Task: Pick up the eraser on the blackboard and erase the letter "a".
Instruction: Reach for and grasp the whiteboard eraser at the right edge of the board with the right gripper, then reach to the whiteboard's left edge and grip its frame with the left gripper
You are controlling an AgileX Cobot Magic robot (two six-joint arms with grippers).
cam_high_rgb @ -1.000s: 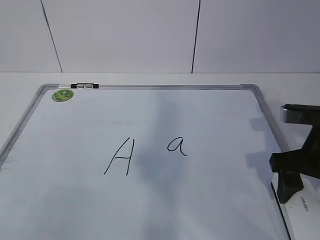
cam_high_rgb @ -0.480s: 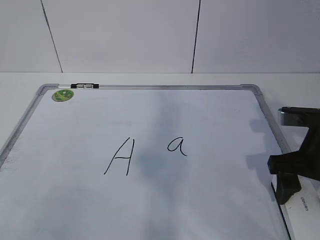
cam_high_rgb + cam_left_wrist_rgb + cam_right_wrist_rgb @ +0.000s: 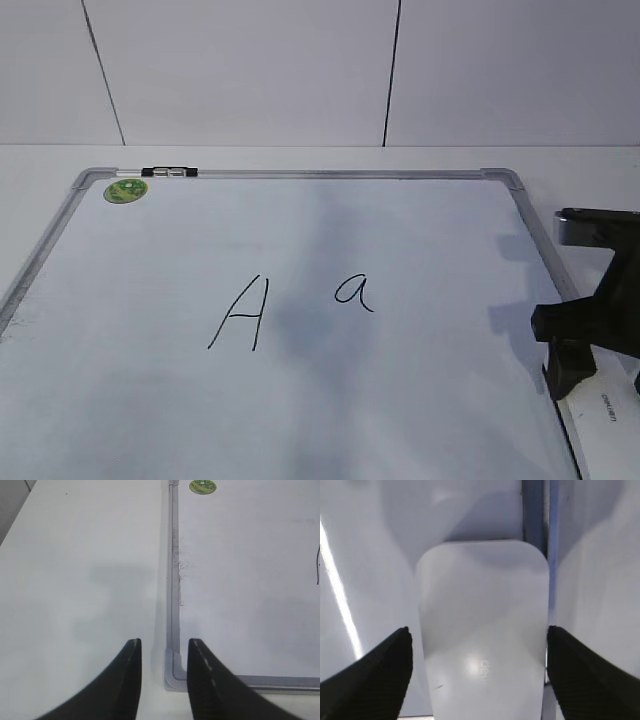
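- The eraser [image 3: 482, 630] lies at the lower right of the exterior view, on the blackboard [image 3: 300, 400] edge.
- The right gripper [image 3: 479, 675] is wide open around it; the step is grasping.
- Next: lower, close, then carry it to the letter "a" [image 3: 355, 292].
- The left gripper [image 3: 162, 652] hangs narrowly open, holding nothing.

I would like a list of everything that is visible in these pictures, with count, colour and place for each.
blackboard: one, white with grey frame, flat on the table
letter "a": one, black, middle of the board
capital "A": one, black, left of the small one
green sticker: one, far left corner of the board
eraser: one, white, at the board's right edge
table: one, white
left gripper: black, open, near corner
right gripper: black, open, straddling the eraser
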